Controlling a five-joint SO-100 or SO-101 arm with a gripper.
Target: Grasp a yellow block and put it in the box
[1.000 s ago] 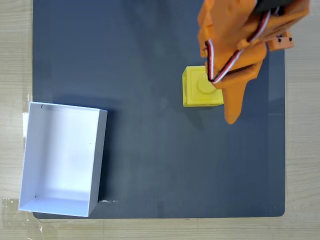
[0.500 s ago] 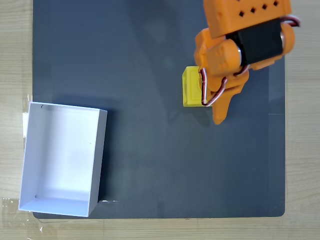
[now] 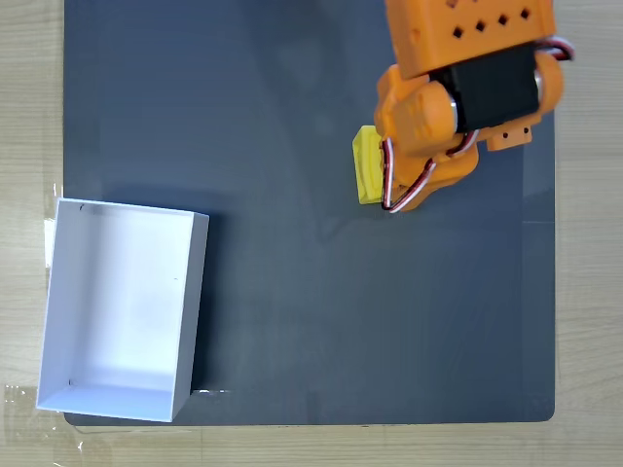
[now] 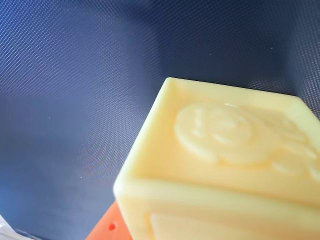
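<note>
The yellow block (image 3: 367,165) lies on the dark mat (image 3: 292,292) in the upper right part of the fixed view, with just a narrow strip of its left side showing past the orange arm (image 3: 458,88) that covers the rest from above. What shows of it is a slim upright sliver, its edges running roughly parallel to the mat's edges with a slight tilt; as a cube it has no clear long axis. In the wrist view the yellow block (image 4: 225,165) looms very close and soft-focused, one face with a round raised stud turned up and to the right, a corner pointing toward the lower left, and a bit of orange plastic (image 4: 107,230) touching its lower edge. The tool is mostly buried under the arm's body in the fixed view, but it is pinching the block. The box (image 3: 60,292), white and lidless, sits well apart at the lower left of the fixed view, its long axis running top to bottom, tilted slightly, straddling the mat's left edge and the pale wooden desk (image 3: 29,117). Between block and box lies bare mat. A red, white and black cable (image 3: 404,190) loops off the arm just beside the block.
</note>
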